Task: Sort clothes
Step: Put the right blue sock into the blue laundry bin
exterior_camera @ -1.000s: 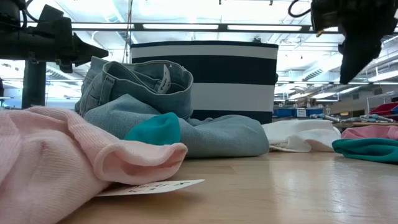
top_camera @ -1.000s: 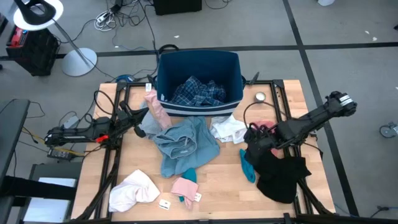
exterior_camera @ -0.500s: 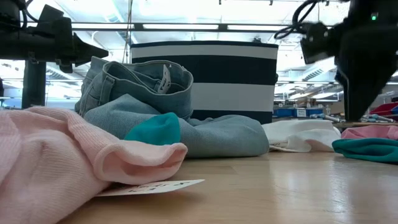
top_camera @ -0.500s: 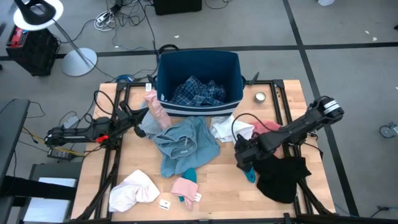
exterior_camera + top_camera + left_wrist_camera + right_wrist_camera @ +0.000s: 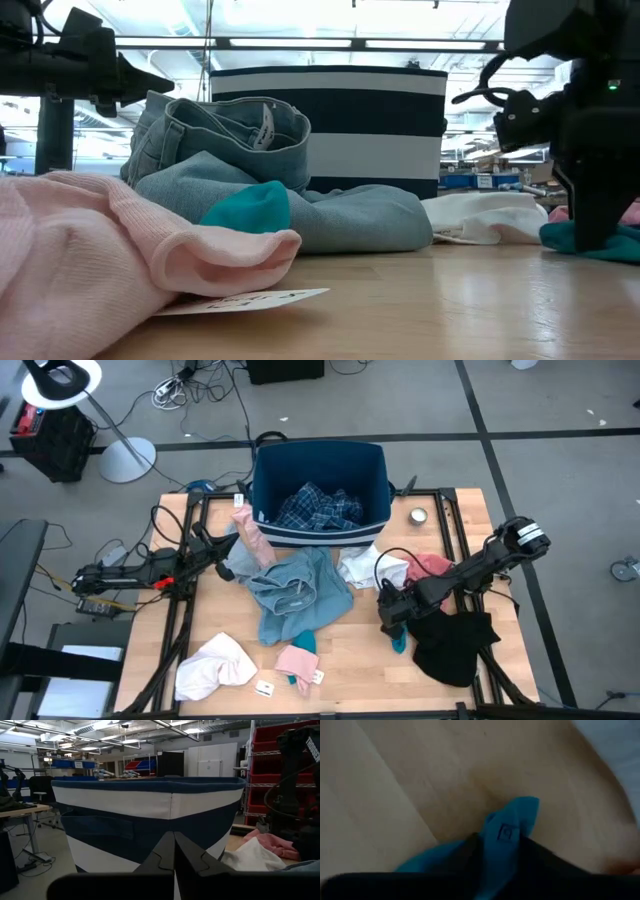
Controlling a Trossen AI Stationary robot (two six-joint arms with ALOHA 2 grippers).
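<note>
Standing at the table's [image 5: 455,510] far edge, the bin [image 5: 320,472] holds a plaid piece [image 5: 318,508]. Before it sprawls the blue-grey garment [image 5: 295,592], with a pink strip [image 5: 250,538] and a white piece [image 5: 362,568] alongside. A black garment [image 5: 452,643] lies near the right arm. The right gripper [image 5: 396,622] is down on the teal cloth [image 5: 507,837], its fingers [image 5: 465,851] pinching a fold, though how firmly is hard to judge. The left gripper [image 5: 228,544] waits by the bin, jaws pressed together. A tin [image 5: 418,516] sits just to the right of the bin.
</note>
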